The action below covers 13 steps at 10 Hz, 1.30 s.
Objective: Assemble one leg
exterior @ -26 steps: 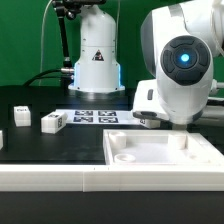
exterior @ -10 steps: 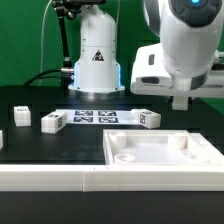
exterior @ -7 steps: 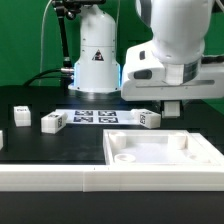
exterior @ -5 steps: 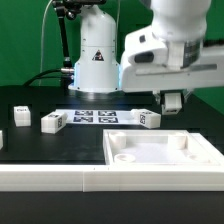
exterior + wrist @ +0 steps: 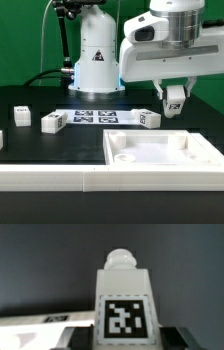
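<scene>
Leg (image 5: 175, 103) first: it hangs in my pincer (image 5: 173, 93), clear of the table and high on the exterior view's right. My two fingers are clamped on its sides. From the wrist view the leg (image 5: 124, 297) runs straight out from between my dark fingers (image 5: 172, 336). Its square tag faces the camera and its rounded peg end points away from my wrist.

Below everything lies the black table (image 5: 60, 145), with a long white rail (image 5: 50, 180) along its near edge. My arm (image 5: 170, 40) fills the upper part of the exterior view's right.

Next in size is the wide white panel (image 5: 150, 165), flat on the table by the rail. Its raised corner sockets face up, and it sits lower in the view than the leg I hold.

Behind it lies the marker board (image 5: 95, 117), flat, with its row of tags.

One tagged block (image 5: 147, 118) rests just at the board's end on the exterior view's right, lower than my pincer and apart from it. Three more blocks (image 5: 53, 122) (image 5: 21, 114) stand on the exterior view's left, apart from each other, one of them at the board's left end.
</scene>
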Motion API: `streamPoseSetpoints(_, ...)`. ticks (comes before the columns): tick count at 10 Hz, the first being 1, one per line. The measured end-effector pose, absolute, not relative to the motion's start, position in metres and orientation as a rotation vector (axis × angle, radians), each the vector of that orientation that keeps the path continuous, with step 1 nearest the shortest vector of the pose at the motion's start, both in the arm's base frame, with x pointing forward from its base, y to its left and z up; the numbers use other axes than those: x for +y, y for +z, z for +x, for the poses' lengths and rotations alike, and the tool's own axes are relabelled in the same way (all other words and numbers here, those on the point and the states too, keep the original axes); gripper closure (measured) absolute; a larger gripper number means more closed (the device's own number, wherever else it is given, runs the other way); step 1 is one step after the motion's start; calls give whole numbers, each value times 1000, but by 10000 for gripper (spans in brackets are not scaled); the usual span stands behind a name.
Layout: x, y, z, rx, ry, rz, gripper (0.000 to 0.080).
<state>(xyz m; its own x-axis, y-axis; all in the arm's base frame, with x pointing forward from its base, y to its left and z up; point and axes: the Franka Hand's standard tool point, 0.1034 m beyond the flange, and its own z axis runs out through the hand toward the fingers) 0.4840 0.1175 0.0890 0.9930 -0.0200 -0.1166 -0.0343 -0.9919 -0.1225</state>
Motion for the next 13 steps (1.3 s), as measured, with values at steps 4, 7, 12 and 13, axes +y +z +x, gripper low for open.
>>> streamPoseSetpoints(4, 113, 104, 518, -67, -238, -3018, 509)
streamPoseSetpoints(7, 110, 119, 545, -65, -507, -2987, 509)
streamPoseSetpoints(12, 116, 108, 537, -102, -690, -2958, 509)
streamPoseSetpoints(13, 120, 110, 545, -157, -671, -2966, 509)
